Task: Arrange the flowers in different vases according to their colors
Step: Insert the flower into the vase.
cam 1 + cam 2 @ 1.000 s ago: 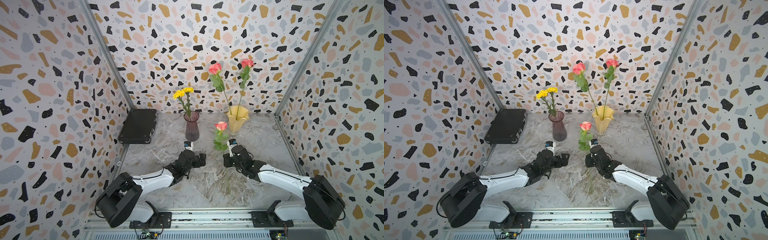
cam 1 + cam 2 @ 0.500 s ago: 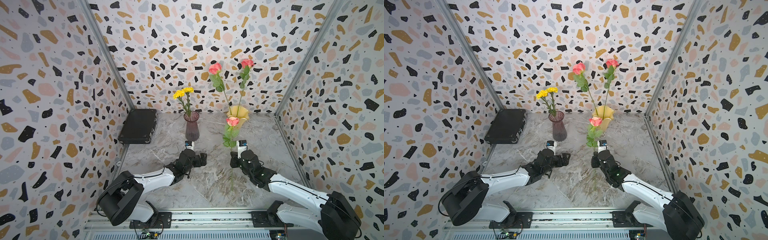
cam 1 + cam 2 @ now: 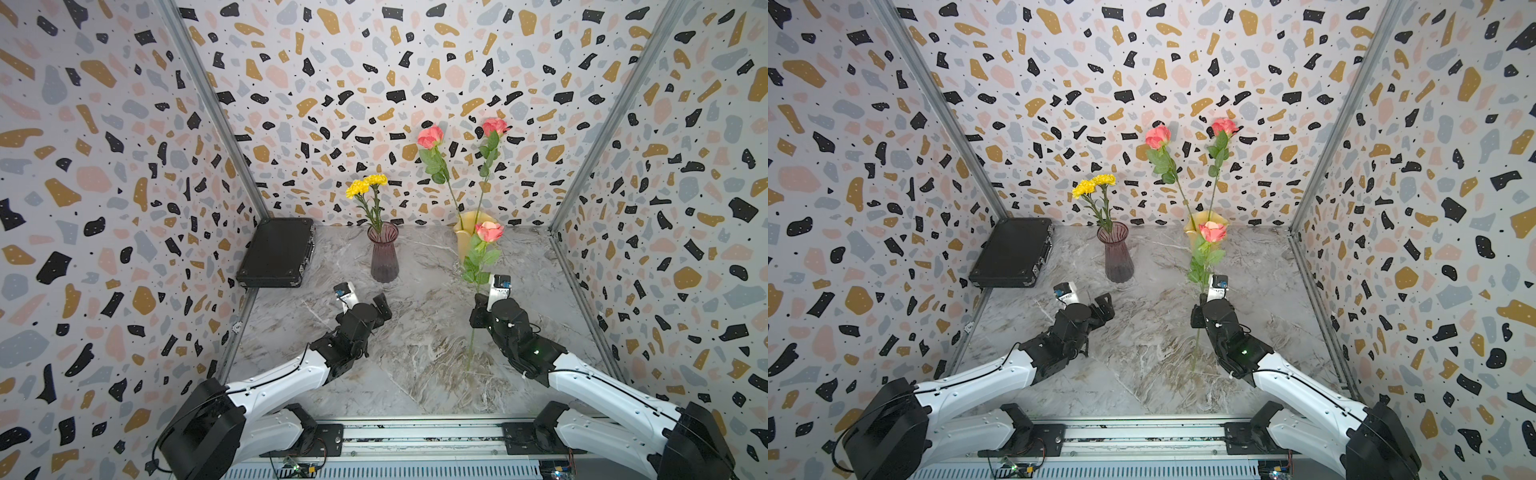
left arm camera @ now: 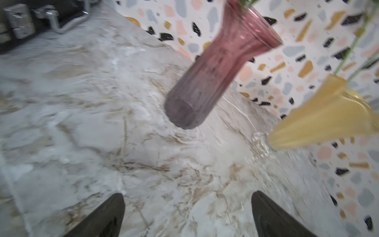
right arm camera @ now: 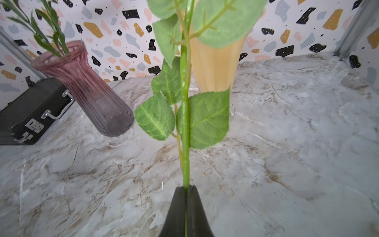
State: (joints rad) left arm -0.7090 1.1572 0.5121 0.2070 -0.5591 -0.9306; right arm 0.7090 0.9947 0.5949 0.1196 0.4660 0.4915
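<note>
The right gripper's black fingers are pressed together on the green stem of a pink-coral rose with broad leaves, pinching it low so the bloom stands upright, ready for vase entry. Beyond it waits the creamy yellow wavy-rimmed vase, already holding two pink-coral roses. The long stem tail below the grip must likely clear that rim. The left gripper sits spread and empty near the ribbed purple-pink glass vase holding the two yellow blooms. Bare marble tabletop lies between; the right wall is close.
</note>
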